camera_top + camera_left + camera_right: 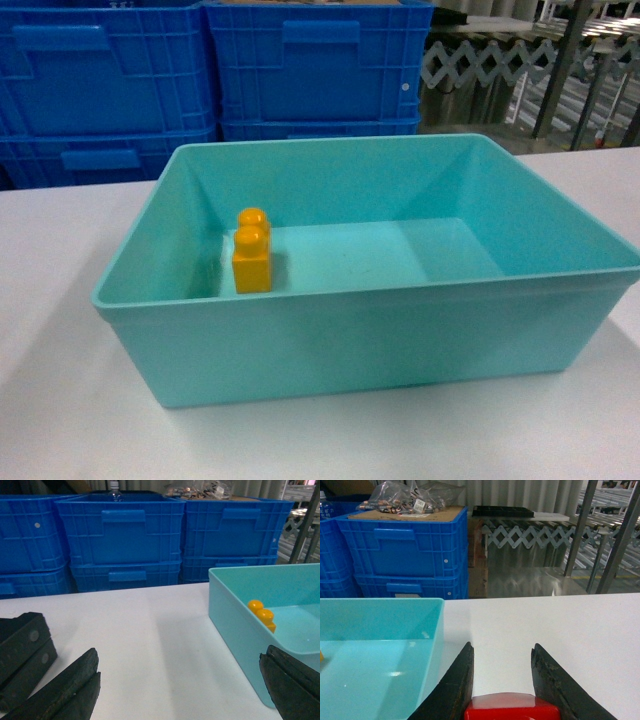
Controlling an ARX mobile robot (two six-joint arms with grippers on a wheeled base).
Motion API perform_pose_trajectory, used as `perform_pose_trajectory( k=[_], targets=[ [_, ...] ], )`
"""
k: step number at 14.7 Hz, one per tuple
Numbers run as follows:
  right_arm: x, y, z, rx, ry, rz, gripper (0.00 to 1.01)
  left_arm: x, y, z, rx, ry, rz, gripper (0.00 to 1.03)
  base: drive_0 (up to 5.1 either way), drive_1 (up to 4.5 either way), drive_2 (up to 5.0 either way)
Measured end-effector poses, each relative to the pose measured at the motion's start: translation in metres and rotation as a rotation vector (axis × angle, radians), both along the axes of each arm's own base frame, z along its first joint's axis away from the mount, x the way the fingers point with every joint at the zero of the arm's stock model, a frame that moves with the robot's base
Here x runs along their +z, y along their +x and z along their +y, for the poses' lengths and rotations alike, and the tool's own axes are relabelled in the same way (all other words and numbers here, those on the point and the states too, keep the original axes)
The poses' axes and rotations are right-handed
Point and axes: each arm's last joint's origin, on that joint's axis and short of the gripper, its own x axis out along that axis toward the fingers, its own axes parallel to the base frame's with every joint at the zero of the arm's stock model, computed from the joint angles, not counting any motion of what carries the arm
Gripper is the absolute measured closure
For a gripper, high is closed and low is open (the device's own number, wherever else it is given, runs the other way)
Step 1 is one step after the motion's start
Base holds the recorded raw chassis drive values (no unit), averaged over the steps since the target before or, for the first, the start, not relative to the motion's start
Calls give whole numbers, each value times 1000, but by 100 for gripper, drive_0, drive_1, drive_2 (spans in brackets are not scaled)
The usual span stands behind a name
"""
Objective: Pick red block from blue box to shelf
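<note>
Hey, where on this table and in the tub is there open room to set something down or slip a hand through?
Most of the blue box floor is bare, right of the yellow brick by its left wall. White table lies open between the box and the dark blue crates, also right of the box, where the right gripper holds the red block. The crates crowd the back edge.

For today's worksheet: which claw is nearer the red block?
Right. The right claw grips the red block between its fingers; the left claw hangs open over the table beside the blue box.
</note>
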Motion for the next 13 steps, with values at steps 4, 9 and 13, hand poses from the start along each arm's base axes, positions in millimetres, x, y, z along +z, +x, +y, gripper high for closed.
perform_pose_trajectory(
  k=[4, 9, 13],
  targets=[
    [0, 0, 0, 0, 0, 0, 73, 0, 0, 0, 0, 0, 0, 5, -160, -160, -160],
    [0, 0, 0, 0, 0, -1, 73, 0, 0, 0, -2, 0, 0, 5, -162, -162, -162],
    [0, 0, 0, 0, 0, 0, 73, 0, 0, 0, 0, 0, -1, 5, -175, -175, -175]
  ],
)
